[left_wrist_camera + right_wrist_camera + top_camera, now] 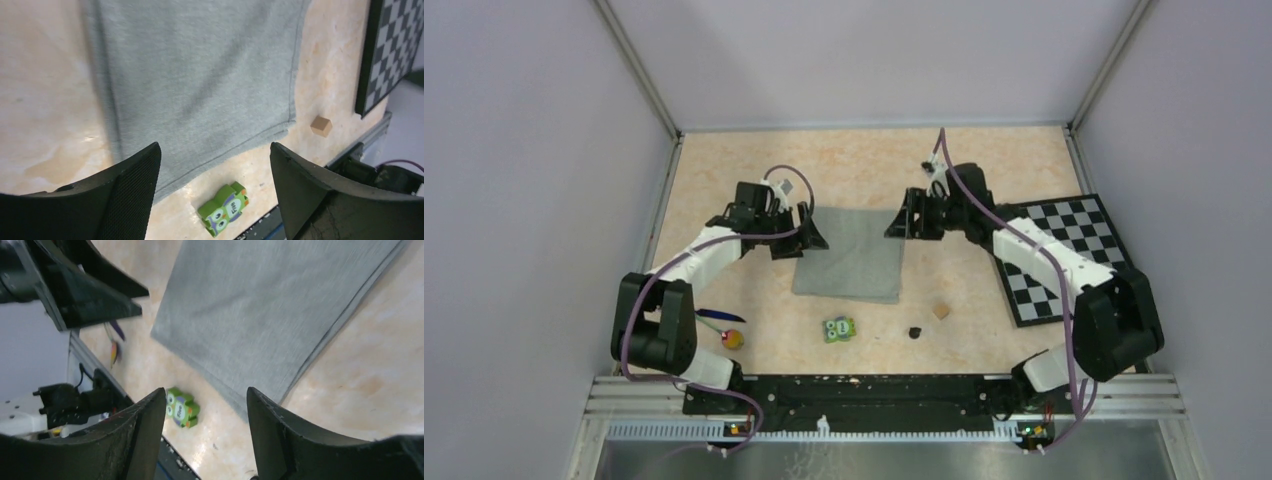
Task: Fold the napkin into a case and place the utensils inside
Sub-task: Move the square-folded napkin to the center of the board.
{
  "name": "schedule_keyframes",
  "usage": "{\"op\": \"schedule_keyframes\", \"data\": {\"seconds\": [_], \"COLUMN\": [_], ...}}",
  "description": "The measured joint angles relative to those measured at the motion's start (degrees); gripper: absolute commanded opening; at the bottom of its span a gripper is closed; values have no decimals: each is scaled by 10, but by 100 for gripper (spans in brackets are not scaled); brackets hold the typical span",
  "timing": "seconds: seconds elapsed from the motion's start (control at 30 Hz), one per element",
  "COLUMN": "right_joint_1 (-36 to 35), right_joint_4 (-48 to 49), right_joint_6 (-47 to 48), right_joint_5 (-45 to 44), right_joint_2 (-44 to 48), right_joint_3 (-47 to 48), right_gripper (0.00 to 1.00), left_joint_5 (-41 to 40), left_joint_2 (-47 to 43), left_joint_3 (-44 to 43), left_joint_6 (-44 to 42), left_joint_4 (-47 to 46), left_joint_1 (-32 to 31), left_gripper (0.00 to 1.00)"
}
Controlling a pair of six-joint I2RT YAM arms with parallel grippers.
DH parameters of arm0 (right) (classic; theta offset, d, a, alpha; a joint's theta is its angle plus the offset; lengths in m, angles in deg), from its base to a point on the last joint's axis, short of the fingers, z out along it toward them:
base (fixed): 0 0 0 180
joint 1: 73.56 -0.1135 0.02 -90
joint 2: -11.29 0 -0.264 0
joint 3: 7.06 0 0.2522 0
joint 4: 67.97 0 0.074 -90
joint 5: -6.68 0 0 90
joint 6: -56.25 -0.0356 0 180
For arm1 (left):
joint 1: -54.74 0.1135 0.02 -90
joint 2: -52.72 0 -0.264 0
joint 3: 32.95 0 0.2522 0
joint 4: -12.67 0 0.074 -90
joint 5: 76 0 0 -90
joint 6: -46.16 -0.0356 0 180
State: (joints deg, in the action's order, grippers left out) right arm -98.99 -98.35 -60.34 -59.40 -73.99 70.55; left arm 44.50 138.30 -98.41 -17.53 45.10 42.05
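Grey napkin (849, 255) flat on the middle of the surface (724, 180), not yet folded into a case. Left fingers (135, 195) wide open at its left edge, right fingers (280, 425) open too at its far right corner, nothing between either pair. Blue utensil (719, 315) and yellow-headed utensil (734, 338) near the left arm's base, apart from the napkin. Green owl block (840, 329) just before the near hem, tan cube (941, 311) to its right, checkerboard mat (1064, 255) further right.

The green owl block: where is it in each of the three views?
Top external: green owl block, low centre, close to the napkin's near edge.
Left wrist: bottom centre, below the napkin.
Right wrist: lower left of centre, below the napkin's corner.
Shared landmark: the napkin, in all three.
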Motion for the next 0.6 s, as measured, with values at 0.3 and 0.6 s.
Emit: {"op": "schedule_keyframes", "data": {"seconds": [0.3,0.6], "right_joint_1": [-76,-84], "right_joint_4": [92,184], "right_joint_6": [-84,-97], "right_joint_5": [82,72], "right_joint_2": [-42,-106], "right_joint_3": [-158,-160], "right_gripper": [36,19], "left_joint_5": [-57,-15], "left_joint_2": [-5,-7], "left_joint_3": [90,160], "left_joint_6": [-5,53], "left_joint_4": [-3,-128], "left_joint_1": [45,41], "left_gripper": [73,51]}}
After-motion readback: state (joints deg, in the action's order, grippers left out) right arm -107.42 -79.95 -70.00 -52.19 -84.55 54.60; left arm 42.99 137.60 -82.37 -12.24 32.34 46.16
